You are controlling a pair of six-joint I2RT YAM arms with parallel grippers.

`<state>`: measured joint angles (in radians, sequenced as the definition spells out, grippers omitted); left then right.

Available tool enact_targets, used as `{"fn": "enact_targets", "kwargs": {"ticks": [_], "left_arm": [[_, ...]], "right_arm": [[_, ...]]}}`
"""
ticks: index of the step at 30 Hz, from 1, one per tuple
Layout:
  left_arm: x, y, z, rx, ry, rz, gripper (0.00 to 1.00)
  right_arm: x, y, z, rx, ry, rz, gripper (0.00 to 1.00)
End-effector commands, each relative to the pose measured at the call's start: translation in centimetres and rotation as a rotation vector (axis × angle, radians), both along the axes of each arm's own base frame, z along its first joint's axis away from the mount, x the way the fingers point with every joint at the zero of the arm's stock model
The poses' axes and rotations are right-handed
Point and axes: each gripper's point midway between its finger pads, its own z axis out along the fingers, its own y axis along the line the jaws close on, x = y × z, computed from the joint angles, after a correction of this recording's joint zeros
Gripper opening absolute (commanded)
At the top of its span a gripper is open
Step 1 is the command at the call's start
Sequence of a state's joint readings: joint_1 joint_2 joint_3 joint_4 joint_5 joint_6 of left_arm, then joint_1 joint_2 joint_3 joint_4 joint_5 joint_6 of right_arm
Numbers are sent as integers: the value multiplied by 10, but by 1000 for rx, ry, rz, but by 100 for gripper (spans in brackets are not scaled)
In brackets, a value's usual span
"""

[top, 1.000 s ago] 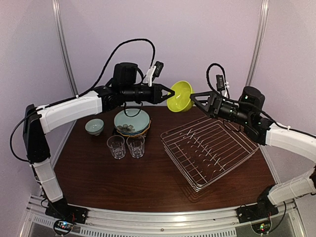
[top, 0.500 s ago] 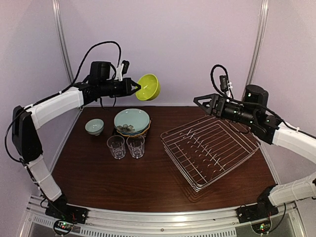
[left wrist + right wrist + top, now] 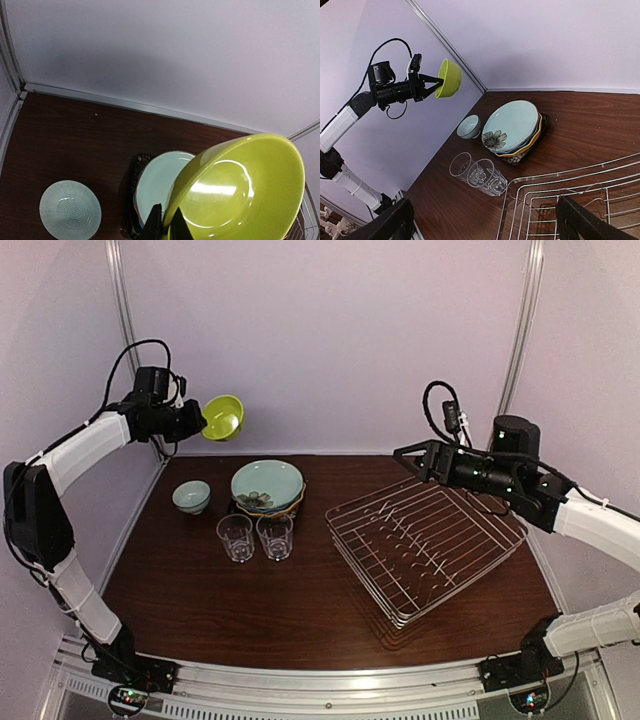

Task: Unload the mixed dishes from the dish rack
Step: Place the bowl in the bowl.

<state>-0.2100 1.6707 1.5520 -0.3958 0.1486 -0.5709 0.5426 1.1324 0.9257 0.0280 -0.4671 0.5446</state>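
1. At the upper left of the overhead view, your left gripper (image 3: 203,421) has its jaws pinched on the rim of the yellow-green bowl (image 3: 224,417). The bowl is tipped on its side, high above the table (image 3: 300,610). That is a thin, one-edge hold. A quick wrist turn or fast descent could let the bowl swing or slip out and drop.
2. Below it, at centre left, sit the pale blue-green bowl (image 3: 191,496), the plate stack (image 3: 267,484) and the two glasses (image 3: 235,537) (image 3: 274,536), all close together. If you come down carelessly, the bowl could clip the glasses or land on the plates.
3. The dish rack (image 3: 380,494), right of centre, looks empty, so this bowl seems to be the last item to set down.
4. At the right, your right gripper (image 3: 402,453) hangs over the rack's far edge with its jaws wide apart and holding nothing. Lowering it could snag the prongs.
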Motion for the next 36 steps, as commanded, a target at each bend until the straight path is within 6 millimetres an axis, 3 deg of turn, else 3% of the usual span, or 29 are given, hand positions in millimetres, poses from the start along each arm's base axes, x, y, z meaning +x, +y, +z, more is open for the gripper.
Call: {"fn": "enact_targets", "kwargs": {"ticks": [1, 16, 21, 30, 32, 36], "left_arm": [[5, 33, -13, 41, 56, 123, 0], [9, 127, -105, 82, 295, 386, 0], [5, 137, -131, 113, 355, 415, 0], [-5, 139, -162, 118, 414, 435, 0], [-5, 151, -169, 105, 424, 459, 0], [-6, 154, -181, 88, 446, 462, 0]], "right_arm": [[0, -6, 11, -10, -36, -21, 100], [-3, -7, 1, -40, -16, -12, 100], [-3, -7, 0, -36, -16, -12, 100], [-4, -7, -1, -34, -14, -7, 100], [-4, -7, -1, -35, -14, -8, 100], [-5, -8, -1, -35, -15, -12, 100]]}}
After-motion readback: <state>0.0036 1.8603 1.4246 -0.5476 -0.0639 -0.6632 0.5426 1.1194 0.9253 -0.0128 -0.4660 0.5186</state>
